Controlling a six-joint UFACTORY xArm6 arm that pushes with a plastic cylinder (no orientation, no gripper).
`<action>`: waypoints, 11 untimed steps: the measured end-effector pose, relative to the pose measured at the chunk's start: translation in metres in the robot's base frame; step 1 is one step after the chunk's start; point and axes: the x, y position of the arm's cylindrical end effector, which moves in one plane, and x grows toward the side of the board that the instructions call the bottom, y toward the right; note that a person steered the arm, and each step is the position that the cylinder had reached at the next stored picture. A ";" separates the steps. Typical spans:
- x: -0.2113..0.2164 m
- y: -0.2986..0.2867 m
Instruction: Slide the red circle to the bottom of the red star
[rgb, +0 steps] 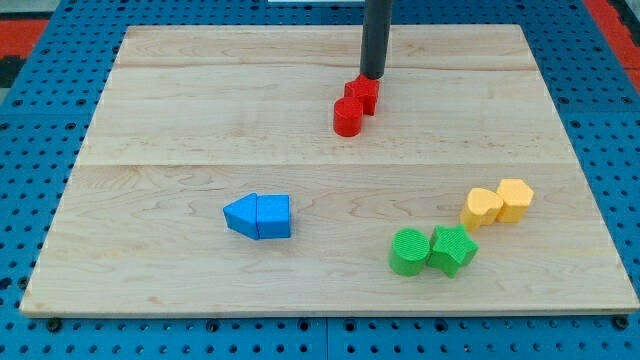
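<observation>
The red circle (347, 116) is a short red cylinder near the board's top middle. The red star (362, 95) touches it just above and to its right, so the circle sits at the star's lower left. My tip (372, 76) is at the star's top edge, touching or nearly touching it, above and to the right of the circle.
Two blue blocks (259, 216) lie joined at the view's lower left of centre. A green circle (408, 251) and a green star (453, 249) sit together at the bottom right. Two yellow blocks (498, 204) touch above them. The wooden board (150, 100) lies on a blue pegboard.
</observation>
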 end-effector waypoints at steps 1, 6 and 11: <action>0.003 -0.003; 0.074 -0.083; 0.086 -0.060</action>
